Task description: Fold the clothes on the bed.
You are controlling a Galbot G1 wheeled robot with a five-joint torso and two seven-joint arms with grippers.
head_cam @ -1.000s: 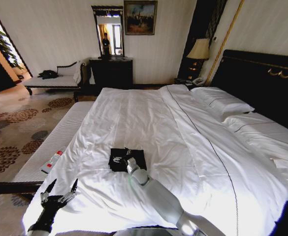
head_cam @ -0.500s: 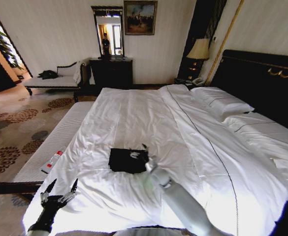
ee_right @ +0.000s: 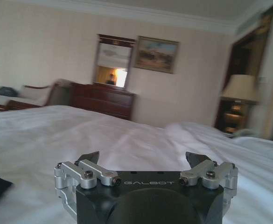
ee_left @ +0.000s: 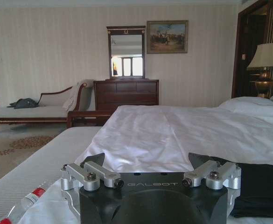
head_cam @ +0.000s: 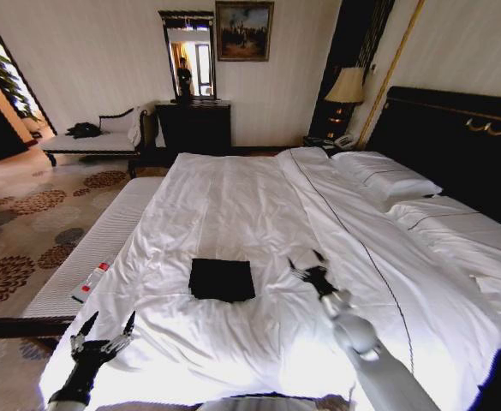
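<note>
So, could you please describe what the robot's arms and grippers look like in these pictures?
The right arm is a smooth, rounded silver-grey tube ending in a dark right gripper. The left gripper is black with pointed fingers. Seen from the wrist views, each gripper has a black body lettered "GALBOT", silver metal linkages with dark screws, and black fingertips.
</note>
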